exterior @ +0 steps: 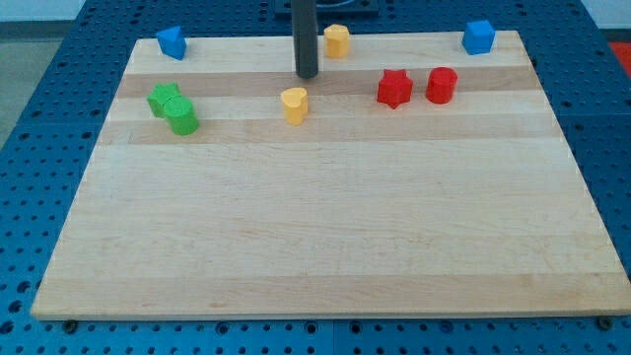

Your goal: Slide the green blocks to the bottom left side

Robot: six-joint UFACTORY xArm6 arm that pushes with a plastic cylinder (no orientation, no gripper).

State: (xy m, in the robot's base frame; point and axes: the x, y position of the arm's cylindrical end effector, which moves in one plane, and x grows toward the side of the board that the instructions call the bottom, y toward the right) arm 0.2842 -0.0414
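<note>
1. You risked splitting the pair: a push from above on the green star block could have slid past the touching green cylinder block; both lay near the board's left edge.
2. Your rod stood vertical, my tip well right of them, just behind the yellow heart block, touching nothing; it had no jaws.
</note>
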